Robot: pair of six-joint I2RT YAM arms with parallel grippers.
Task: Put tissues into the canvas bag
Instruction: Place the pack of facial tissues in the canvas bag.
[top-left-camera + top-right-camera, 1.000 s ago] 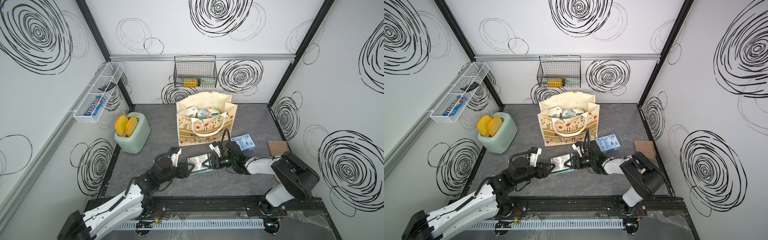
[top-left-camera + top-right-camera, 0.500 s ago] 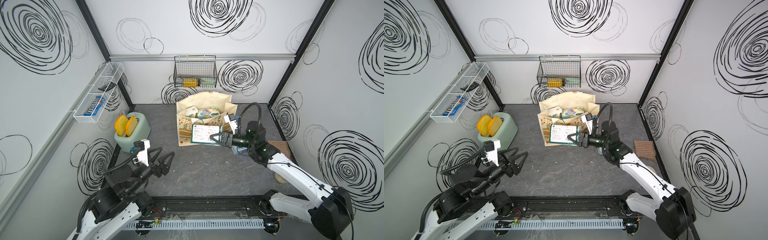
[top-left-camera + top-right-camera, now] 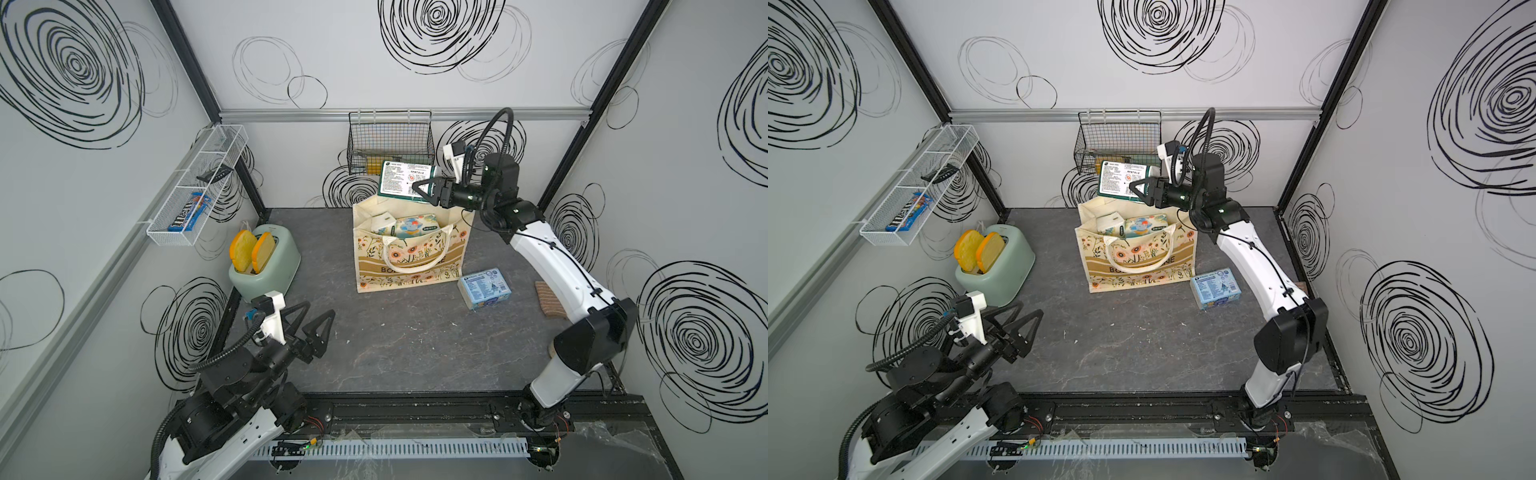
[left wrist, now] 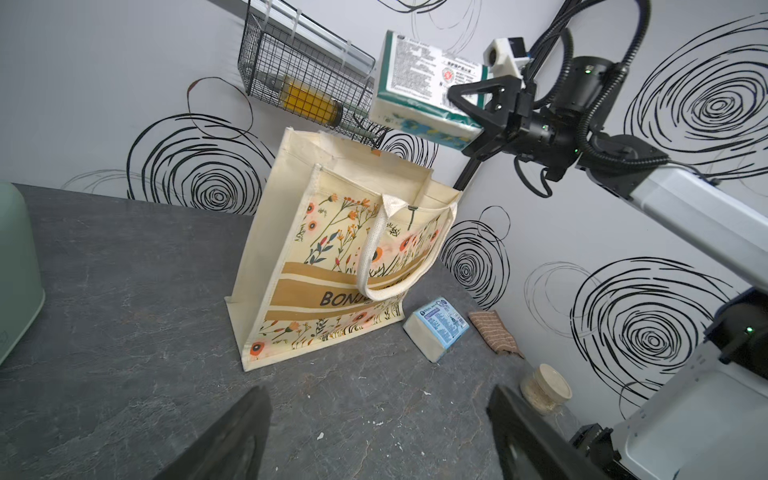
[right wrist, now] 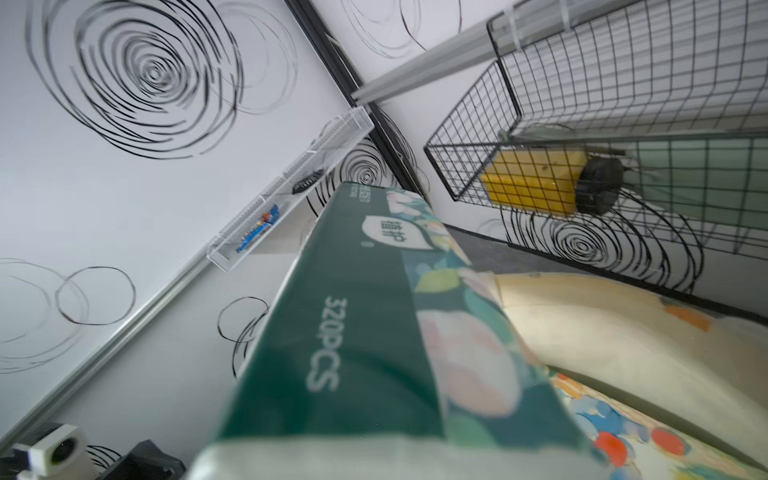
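Observation:
The cream canvas bag [image 3: 409,257] [image 3: 1136,259] [image 4: 332,266] stands upright at the back middle of the table. My right gripper [image 3: 424,189] [image 3: 1138,189] [image 4: 467,104] is shut on a green-white labelled tissue pack [image 3: 401,183] [image 3: 1121,178] [image 4: 419,83] [image 5: 365,332], held in the air just above the bag's rear rim. An elephant-print pack [image 3: 415,226] and a white pack [image 3: 382,222] lie inside the bag. A light blue pack [image 3: 484,287] [image 3: 1215,289] [image 4: 436,328] lies on the table right of the bag. My left gripper [image 3: 311,324] [image 3: 1017,322] [image 4: 378,428] is open and holds nothing, at the front left.
A green toaster [image 3: 266,266] with two slices stands at the left. A black wire basket [image 3: 390,145] hangs on the back wall close behind the held pack. A white wire shelf [image 3: 195,187] is on the left wall. A brown striped cloth [image 3: 548,297] and a small jar [image 4: 544,388] lie at the right.
My right arm has lifted the green-white pack from the front of the table up over the bag. My left arm has drawn back to the front left with its jaws wide.

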